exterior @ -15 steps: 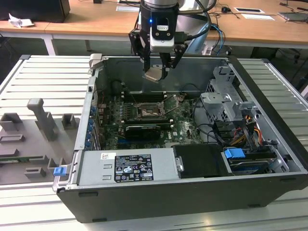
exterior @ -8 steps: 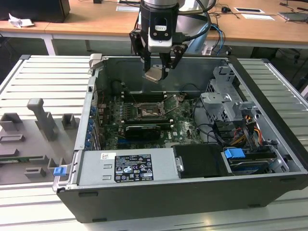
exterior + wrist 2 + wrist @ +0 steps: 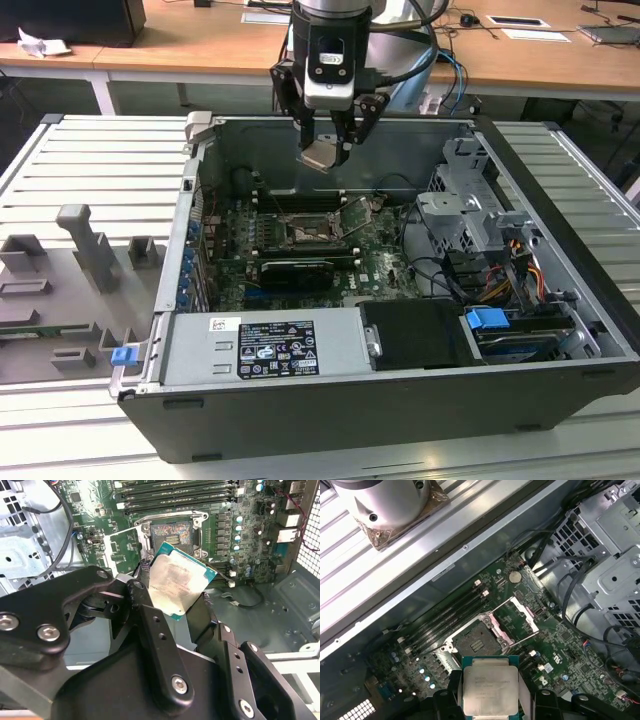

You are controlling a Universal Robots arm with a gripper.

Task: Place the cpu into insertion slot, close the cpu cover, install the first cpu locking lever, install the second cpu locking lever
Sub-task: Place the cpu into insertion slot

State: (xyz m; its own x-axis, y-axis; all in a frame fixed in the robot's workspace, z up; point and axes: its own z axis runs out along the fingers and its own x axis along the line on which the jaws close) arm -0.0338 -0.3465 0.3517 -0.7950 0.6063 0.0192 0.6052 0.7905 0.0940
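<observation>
Open desktop PC case [image 3: 300,425] lying on its side on a slatted bench, w/ the robot arm reaching in from the far side.

Step in hand: the first one, placing the cpu. The gripper [image 3: 326,150] hangs above the motherboard, well clear of it. Its claw is narrowed to chip width, and the two black fingers pinch the cpu [image 3: 180,582] by opposite edges. The chip's dull silver top faces the wrist cams and it sits tilted relative to the board.

The insertion slot [image 3: 308,233] lies below and a bit nearer than the chip. It's bare, w/ the dark pin field exposed and nothing seated in it. The cpu cover [image 3: 526,615] is swung up and open on the socket's side toward the exterior view's right, so steps 2–4 aren't started. The locking levers show as thin silver bars beside the socket.

Judgement: seating calls for squaring the chip w/ the socket rim, centring it over the pins and lowering it flat. A skewed or dragged drop could bend pins.

Inside the case:
- Green board w/ long black memory slots [image 3: 300,200] just beyond the socket.
- A black expansion card [image 3: 295,272] just near of the socket.
- Silver power supply [image 3: 265,345] along the near wall.
- Metal drive cage [image 3: 470,200] and bundled cables [image 3: 520,270] toward the exterior view's right.

Outside it, on the exterior view's left, gray fixture blocks [image 3: 90,250] stand on the bench.
</observation>
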